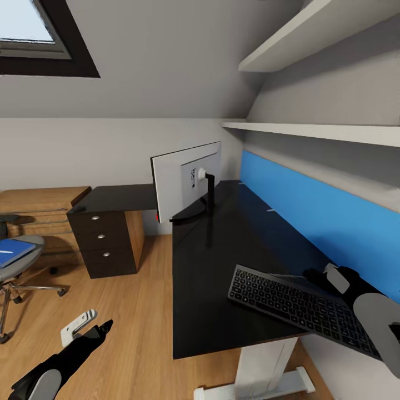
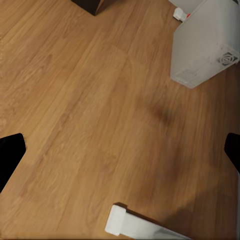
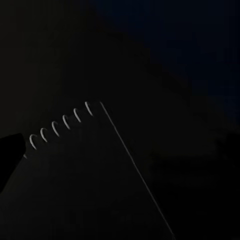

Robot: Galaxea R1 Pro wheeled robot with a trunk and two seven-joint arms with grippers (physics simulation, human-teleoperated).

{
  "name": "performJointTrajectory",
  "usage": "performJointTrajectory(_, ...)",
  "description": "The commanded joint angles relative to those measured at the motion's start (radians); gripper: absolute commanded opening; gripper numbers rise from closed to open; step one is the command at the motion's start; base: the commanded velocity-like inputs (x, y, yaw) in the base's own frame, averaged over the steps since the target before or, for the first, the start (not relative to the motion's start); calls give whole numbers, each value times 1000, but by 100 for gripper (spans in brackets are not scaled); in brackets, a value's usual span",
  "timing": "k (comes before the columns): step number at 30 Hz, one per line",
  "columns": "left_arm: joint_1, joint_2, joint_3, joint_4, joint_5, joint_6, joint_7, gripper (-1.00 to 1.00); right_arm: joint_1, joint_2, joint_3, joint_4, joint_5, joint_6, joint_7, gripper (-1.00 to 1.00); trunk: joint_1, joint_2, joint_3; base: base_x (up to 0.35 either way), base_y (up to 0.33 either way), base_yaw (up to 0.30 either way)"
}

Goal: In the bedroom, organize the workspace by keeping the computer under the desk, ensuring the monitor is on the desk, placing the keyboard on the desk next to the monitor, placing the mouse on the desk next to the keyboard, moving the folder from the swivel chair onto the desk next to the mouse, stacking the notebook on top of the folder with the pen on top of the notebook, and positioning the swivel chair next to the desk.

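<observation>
- Head view: black L-shaped desk [image 1: 222, 289] runs along the right wall under a blue panel [image 1: 311, 205]; two white wall shelves [image 1: 333, 130] above it.
- Monitor [image 1: 186, 178] stands on the desk near the inner corner, white back facing the camera, black stand foot on the desktop, small red dot at its lower left corner.
- Keyboard [image 1: 300, 305] lies on the near right part of the desk, angled, its right end overhanging the desk's front edge, under the right arm.
- Right gripper [image 1: 316, 276] sits at the keyboard's far edge; whether the jaws are apart or closed, or hold the keyboard, cannot tell.
- Right wrist view: almost all dark; a row of pale spiral loops and a thin pale edge of a notebook [image 3: 90, 165] show, one dark fingertip [image 3: 10, 150] at the side.
- Left gripper [image 1: 89, 328] hangs low over the wood floor [image 1: 139, 311], left of the desk, nothing between its fingers; in the left wrist view the fingertips [image 2: 11, 150] sit at opposite frame edges, jaws spread wide.
- Left wrist view: pale grey computer [image 2: 205, 45] tower stands on the floor; white desk foot [image 2: 130, 225] nearby.
- Swivel chair [image 1: 19, 266] at far left, well apart from the desk's near section, with the blue folder [image 1: 12, 251] lying on its seat; a thin white mark lies on the folder, too small to identify.
- Black drawers [image 1: 105, 239] with silver knobs under the desk's left wing; wooden chest [image 1: 39, 205] beside them.
- Skylight [image 1: 39, 33] at upper left.
</observation>
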Motion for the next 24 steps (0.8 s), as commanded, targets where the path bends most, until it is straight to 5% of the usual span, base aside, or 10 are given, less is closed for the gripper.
performJointTrajectory(1, 0, 0, 0, -2, 11, 3, 8, 100, 0, 0, -1, -2, -7, 5, -7, 100, 0, -1, -1, -71, 0, 0)
performJointTrajectory(24, 0, 0, 0, -2, 11, 3, 8, 100, 0, -2, -1, -2, -7, 5, -7, 100, 0, -1, -1, -92, 0, 0)
